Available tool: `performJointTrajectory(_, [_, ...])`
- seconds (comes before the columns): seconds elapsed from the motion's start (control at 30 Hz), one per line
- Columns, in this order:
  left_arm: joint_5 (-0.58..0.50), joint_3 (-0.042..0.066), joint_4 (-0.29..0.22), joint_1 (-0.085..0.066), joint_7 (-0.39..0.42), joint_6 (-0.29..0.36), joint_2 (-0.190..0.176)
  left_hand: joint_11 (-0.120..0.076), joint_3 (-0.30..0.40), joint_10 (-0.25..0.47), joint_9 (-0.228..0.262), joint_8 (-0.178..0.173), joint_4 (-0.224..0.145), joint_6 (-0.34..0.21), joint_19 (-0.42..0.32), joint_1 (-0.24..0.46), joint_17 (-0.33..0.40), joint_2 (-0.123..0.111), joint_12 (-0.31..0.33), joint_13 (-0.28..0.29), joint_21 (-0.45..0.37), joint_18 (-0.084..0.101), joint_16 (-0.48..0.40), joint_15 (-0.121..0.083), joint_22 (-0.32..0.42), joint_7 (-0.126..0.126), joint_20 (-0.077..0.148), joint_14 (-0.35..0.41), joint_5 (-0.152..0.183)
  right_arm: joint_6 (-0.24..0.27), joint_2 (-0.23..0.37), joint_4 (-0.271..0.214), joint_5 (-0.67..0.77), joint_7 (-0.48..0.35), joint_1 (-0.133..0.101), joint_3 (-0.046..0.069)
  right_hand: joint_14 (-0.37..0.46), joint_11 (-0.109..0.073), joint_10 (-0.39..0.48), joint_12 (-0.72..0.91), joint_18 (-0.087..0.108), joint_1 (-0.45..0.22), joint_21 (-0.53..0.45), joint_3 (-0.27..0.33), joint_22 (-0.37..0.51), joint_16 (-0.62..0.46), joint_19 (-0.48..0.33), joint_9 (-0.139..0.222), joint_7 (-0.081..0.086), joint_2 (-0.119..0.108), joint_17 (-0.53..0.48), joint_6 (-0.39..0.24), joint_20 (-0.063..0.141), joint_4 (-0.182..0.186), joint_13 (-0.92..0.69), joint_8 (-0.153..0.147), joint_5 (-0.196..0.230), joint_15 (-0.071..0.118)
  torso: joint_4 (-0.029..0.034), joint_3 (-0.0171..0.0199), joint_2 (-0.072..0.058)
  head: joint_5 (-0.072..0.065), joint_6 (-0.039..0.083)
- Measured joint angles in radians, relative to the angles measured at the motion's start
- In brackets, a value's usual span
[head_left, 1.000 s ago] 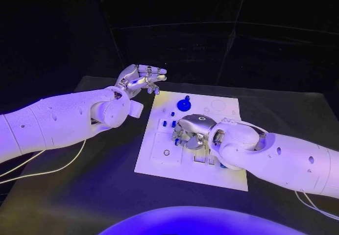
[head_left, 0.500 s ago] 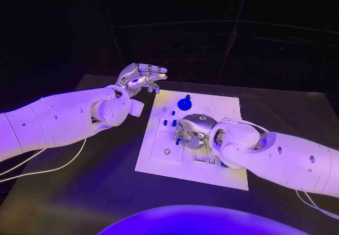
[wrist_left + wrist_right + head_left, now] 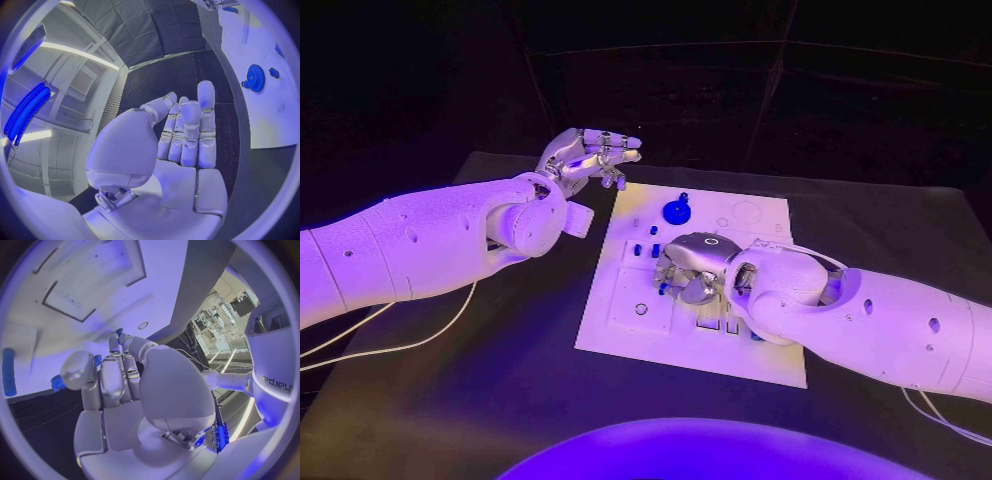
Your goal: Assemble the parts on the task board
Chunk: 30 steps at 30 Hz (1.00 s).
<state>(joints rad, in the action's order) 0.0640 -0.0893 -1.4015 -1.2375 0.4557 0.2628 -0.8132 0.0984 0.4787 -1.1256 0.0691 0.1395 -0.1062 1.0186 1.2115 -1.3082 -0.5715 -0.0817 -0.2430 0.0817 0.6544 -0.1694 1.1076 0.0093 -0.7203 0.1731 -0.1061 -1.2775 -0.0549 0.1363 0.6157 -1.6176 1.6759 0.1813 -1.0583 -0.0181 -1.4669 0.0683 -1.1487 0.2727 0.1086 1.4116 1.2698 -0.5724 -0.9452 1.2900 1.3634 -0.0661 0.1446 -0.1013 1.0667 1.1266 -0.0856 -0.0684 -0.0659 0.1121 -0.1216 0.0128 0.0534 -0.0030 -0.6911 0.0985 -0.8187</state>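
The left robot hand [image 3: 586, 157] is seen at about 11 o'clock from the board, raised off the far-left corner over the bench [image 3: 473, 380]. Its fingers are loosely curled in with nothing gripped, which the left wrist view backs up. So not much risk on that side, unless it gets swung in and clips the blue gear [image 3: 676, 212] that's seated at the board's 12 o'clock end.

The task board [image 3: 639, 340] is laid flat mid-bench, with its long axis run roughly from 12 to 6 o'clock, tilted a touch toward 5. A few small blue pegs [image 3: 646, 250] are stood up near its left-centre.

The right robot hand [image 3: 692, 277] is held low over the board's middle, fingers bunched. In the right wrist view something small and blue [image 3: 57, 382] is seen by the fingertips, but whether it's actually pinched can't be told. Which way that piece points can't be made out either.

The trouble is judged to be here: the slots are partly hidden under the palm, so a part could easily be pushed in crooked and jammed, or knocked over along with the neighbouring pegs. The board could also get shoved if it's leaned on sideways.
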Motion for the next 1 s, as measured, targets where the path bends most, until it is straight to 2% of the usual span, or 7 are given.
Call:
performJointTrajectory(0.4, [0.0,0.0,0.0,0.0,-0.002,-0.002,0.001,0.0,0.0,0.0,0.0,0.0,0.0,0.0,-0.003,0.0,0.003,0.0,0.0,0.0,0.0,0.0,-0.005,0.0,0.0,0.0,-0.003,0.0,0.0,-0.026,-0.009,0.0,0.028,0.02,-0.003,-0.006,0.0,0.0,0.0,-0.005,0.0,-0.019,-0.001,0.0,0.011,-0.001,0.0,-0.001,0.0,-0.008,-0.014,0.0,0.0,0.0,-0.001,-0.006,0.0,0.0,0.0,-0.0004,0.0,0.001,-0.005])
performJointTrajectory(0.6, [0.0,0.0,0.001,0.0,-0.004,-0.002,0.001,0.0,0.0,0.0,-0.001,0.0,0.0,0.0,-0.003,0.0,0.003,0.0,0.0,0.0,0.0,0.0,-0.005,0.0,0.0,0.0,-0.003,0.0,0.0,-0.026,-0.01,0.0,0.034,0.022,-0.002,-0.009,0.0,0.016,0.04,-0.031,0.0,-0.046,-0.018,0.002,0.043,-0.023,-0.017,0.0,0.012,-0.024,-0.052,-0.028,-0.01,0.002,0.004,-0.029,-0.004,-0.001,0.0005,-0.0004,0.0,0.001,-0.007])
performJointTrajectory(0.7, [0.0,0.0,0.001,0.0,-0.005,-0.003,0.001,0.0,0.0,0.0,-0.001,0.0,0.0,0.0,-0.003,0.0,0.003,0.0,0.0,0.0,0.0,0.0,-0.005,0.0,0.001,0.0,-0.003,0.0,0.0,-0.023,-0.008,0.002,0.035,0.021,-0.002,-0.009,0.0,0.032,0.102,-0.058,0.0,-0.089,-0.054,0.045,0.102,-0.05,-0.045,0.002,0.022,-0.065,-0.096,-0.058,-0.021,0.018,-0.001,-0.044,-0.037,-0.018,0.0006,-0.0005,0.0,0.002,-0.008])
performJointTrajectory(0.73, [0.0,0.0,0.001,0.0,-0.005,-0.003,0.001,0.0,0.0,0.0,-0.001,0.0,0.0,0.0,-0.003,0.0,0.003,0.0,0.0,0.0,0.0,0.0,-0.005,0.0,0.001,0.0,-0.003,0.0,0.0,-0.021,-0.008,0.003,0.034,0.02,-0.002,-0.009,0.004,0.034,0.139,-0.079,0.01,-0.102,-0.069,0.069,0.127,-0.063,-0.054,0.001,0.023,-0.078,-0.116,-0.082,-0.029,0.023,0.004,-0.047,-0.045,-0.022,0.0006,-0.0005,0.0,0.002,-0.008])
performJointTrajectory(0.77, [0.0,0.0,0.001,0.0,-0.006,-0.003,0.001,0.0,0.0,0.0,-0.001,0.0,0.0,0.0,-0.003,0.0,0.003,0.0,0.0,0.0,0.0,0.0,-0.005,0.0,0.001,0.0,-0.003,0.0,0.0,-0.018,-0.007,0.004,0.034,0.019,-0.001,-0.009,0.007,0.036,0.152,-0.079,0.016,-0.103,-0.078,0.084,0.141,-0.071,-0.061,0.001,0.022,-0.079,-0.129,-0.096,-0.028,0.025,0.004,-0.048,-0.045,-0.025,0.0006,-0.0005,0.0,0.002,-0.008])
performJointTrajectory(0.87, [-0.001,0.0,0.002,0.0,-0.007,-0.003,0.001,0.002,0.0,0.002,-0.001,0.0,0.0,0.0,-0.003,0.0,0.004,0.0,0.0,0.0,0.0,0.0,-0.005,0.0,0.001,0.0,-0.003,0.0,0.0,-0.002,-0.004,0.004,0.031,0.016,0.0,-0.011,0.007,0.037,0.184,-0.077,0.016,-0.103,-0.097,0.13,0.17,-0.088,-0.066,0.001,0.02,-0.079,-0.156,-0.13,-0.03,0.027,0.001,-0.048,-0.045,-0.025,0.0006,-0.0002,0.0,0.002,-0.007])
performJointTrajectory(1.0, [-0.001,0.0,0.002,0.0,-0.009,-0.003,0.001,0.0,0.0,0.007,-0.001,0.0,0.0,-0.004,-0.003,0.0,0.005,0.0,0.0,0.0,0.0,0.0,-0.005,0.004,0.001,0.004,-0.003,0.004,0.0,0.027,0.011,-0.004,0.024,0.01,0.001,-0.012,0.007,0.037,0.184,-0.058,0.016,-0.102,-0.097,0.158,0.174,-0.088,-0.066,0.001,0.018,-0.078,-0.156,-0.136,-0.03,0.027,-0.002,-0.048,-0.051,-0.025,0.0,0.0001,0.001,0.0,-0.004])
